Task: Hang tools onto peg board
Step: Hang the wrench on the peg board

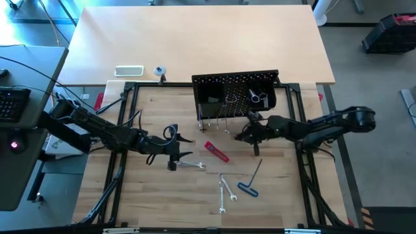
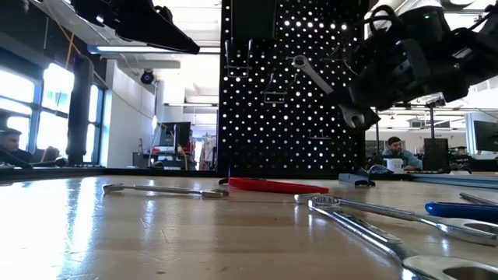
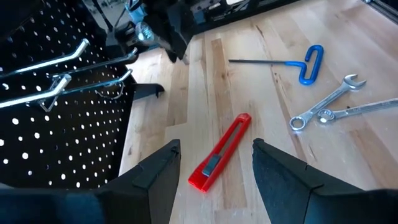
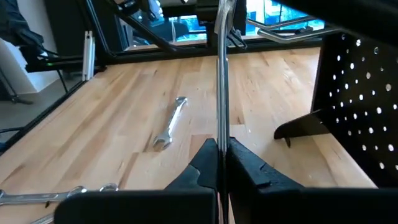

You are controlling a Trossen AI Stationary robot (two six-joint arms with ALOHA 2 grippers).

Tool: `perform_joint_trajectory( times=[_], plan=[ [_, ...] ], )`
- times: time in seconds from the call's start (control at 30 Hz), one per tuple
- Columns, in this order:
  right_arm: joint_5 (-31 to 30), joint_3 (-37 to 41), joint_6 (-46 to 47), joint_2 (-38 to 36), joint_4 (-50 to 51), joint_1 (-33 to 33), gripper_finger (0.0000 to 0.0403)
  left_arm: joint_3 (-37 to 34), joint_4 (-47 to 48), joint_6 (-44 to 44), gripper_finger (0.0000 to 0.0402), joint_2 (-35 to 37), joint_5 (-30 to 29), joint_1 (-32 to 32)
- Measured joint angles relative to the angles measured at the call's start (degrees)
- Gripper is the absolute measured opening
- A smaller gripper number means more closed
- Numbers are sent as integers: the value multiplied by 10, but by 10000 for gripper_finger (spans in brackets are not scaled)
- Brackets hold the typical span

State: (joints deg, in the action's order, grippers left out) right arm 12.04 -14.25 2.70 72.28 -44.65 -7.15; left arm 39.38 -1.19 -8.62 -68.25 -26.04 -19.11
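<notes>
The black peg board point(image 1: 221, 88) stands upright at the far middle of the table, with silver hooks and a silver tool point(image 1: 259, 97) on its face. My right gripper point(image 1: 250, 133) hovers in front of it, shut on a slim silver wrench point(image 4: 221, 81). My left gripper point(image 3: 214, 171) hangs open above the red-handled tool point(image 3: 221, 149), which lies flat on the wood; its fingers are still high over the table, a little short of the tool. One more wrench point(image 1: 192, 164), a pair of wrenches point(image 1: 226, 188) and the black key with a blue end point(image 1: 250, 179) lie flat nearer the front. My right gripper pinches the wrench's shaft point(image 4: 221, 134) between its two fingers. The wrench runs across the fingers and sticks out well past their tips. In the low view the wrench point(image 2: 323, 84) is clear of the table and tilted, ring end highest, open end lowest beside the gripper.
A black tubular frame point(image 1: 123, 130) borders the wooden work area. A white tray point(image 1: 129, 70) and a small round object point(image 1: 160, 71) sit on the lighter table beyond the board. The red-handled tool lies between the two grippers, and bare wood along the front edge.
</notes>
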Motion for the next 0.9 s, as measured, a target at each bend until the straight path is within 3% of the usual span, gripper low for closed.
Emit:
perform_joint_trajectory(
  times=[0.53,0.9],
  plan=[
    [-11,-22,17,39,3,-16,5,0,9,5,188,0,3,0],
    [-79,-22,40,39,21,-19,5,0,14,9,188,0,5,-1]
  ],
)
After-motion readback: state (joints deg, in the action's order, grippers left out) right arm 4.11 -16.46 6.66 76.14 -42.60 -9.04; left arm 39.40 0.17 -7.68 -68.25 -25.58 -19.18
